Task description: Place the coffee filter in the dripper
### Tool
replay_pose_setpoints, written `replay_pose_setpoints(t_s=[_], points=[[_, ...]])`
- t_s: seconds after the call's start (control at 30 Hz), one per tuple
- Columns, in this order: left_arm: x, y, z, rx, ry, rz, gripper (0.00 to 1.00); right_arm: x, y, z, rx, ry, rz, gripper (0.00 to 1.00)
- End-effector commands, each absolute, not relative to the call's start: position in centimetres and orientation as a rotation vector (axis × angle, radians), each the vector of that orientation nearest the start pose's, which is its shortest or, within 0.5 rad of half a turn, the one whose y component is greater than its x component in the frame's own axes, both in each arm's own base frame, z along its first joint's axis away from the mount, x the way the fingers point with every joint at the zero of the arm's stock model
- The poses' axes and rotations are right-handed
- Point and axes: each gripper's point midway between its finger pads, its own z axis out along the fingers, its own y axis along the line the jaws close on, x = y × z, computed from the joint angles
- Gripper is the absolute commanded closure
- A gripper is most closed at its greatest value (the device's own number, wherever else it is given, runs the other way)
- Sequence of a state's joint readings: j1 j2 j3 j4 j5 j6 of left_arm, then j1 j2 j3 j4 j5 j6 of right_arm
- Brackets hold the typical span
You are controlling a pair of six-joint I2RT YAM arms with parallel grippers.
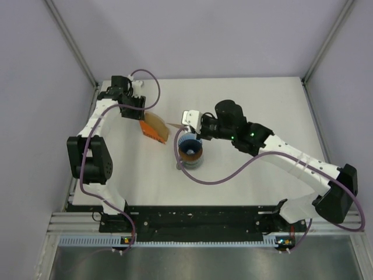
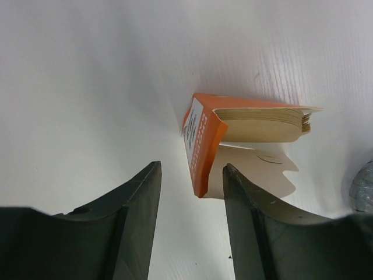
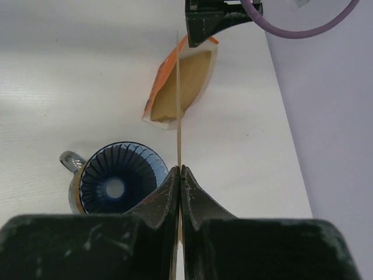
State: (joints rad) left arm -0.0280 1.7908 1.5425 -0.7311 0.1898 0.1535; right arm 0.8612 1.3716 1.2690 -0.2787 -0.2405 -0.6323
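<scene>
Seen from above, a white table [image 1: 262, 99] fills a small booth with plain pale lilac walls [image 1: 204, 35]. Slim metal posts [image 1: 70, 41] run up the booth's corners. The tabletop is matte with a faint woven grain. A black base plate [image 1: 192, 219] lines its near edge, where the two arms are bolted. A purple cable [image 1: 233, 175] loops across the surface from the right arm.

The right gripper [image 3: 179, 172] has its jaws pressed together on the lower edge of the coffee filter [image 3: 178, 105]. From the wrist camera the thin tan sheet appears edge-on, a narrow upright line rising from the fingertips, clear of the table. The dripper [image 3: 116, 166], a blue ribbed cone, stands near the middle of the table. It sits just below and to the left of those fingertips in the wrist view, with its mouth open upward and nothing inside. A greyish handle [image 3: 70, 162] juts from its left side.

The left gripper [image 2: 190, 172] is at the far left of the table with its dark jaws well apart, holding nothing. Just beyond its fingertips lies an orange-and-white filter pack [image 2: 201, 146] on its side, with a stack of tan filters showing at its open end. Whether the fingers touch the pack cannot be told. The pack lies between the two grippers, near the held filter but apart from it.
</scene>
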Motion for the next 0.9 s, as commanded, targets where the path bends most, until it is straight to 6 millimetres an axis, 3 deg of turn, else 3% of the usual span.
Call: replay_pose_setpoints(t_s=[0.0,0.2,0.3,0.4,0.5,0.6,0.73,0.87], points=[[42.9,-4.4,18.7,0.316,2.428,-0.207,0.46,25.8,34.2,31.7,-1.507,1.113,0.340,1.00],[41.4,-5.1,24.6,0.323,2.343,-0.245,0.41,23.6,33.9,32.3,-1.676,0.786,0.225,1.00],[40.2,-5.8,27.7,0.324,2.294,-0.295,0.41,23.1,34.1,33.4,-1.684,0.705,0.196,1.00],[38.0,-8.1,31.3,0.390,2.216,-0.453,0.39,22.4,34.5,34.3,-1.712,0.593,0.148,1.00],[34.9,-11.6,34.1,0.487,2.168,-0.724,0.35,22.3,34.7,35.0,-1.746,0.460,0.055,1.00],[32.2,-14.2,35.6,0.511,2.160,-0.989,0.23,21.8,35.1,36.0,-1.755,0.321,-0.027,1.00],[30.4,-15.9,36.2,0.509,2.164,-1.220,0.07,20.9,35.7,37.9,-1.709,0.180,-0.101,1.00],[29.4,-17.5,36.9,0.518,2.137,-1.351,0.02,20.3,36.4,38.6,-1.691,0.115,-0.107,1.00]])
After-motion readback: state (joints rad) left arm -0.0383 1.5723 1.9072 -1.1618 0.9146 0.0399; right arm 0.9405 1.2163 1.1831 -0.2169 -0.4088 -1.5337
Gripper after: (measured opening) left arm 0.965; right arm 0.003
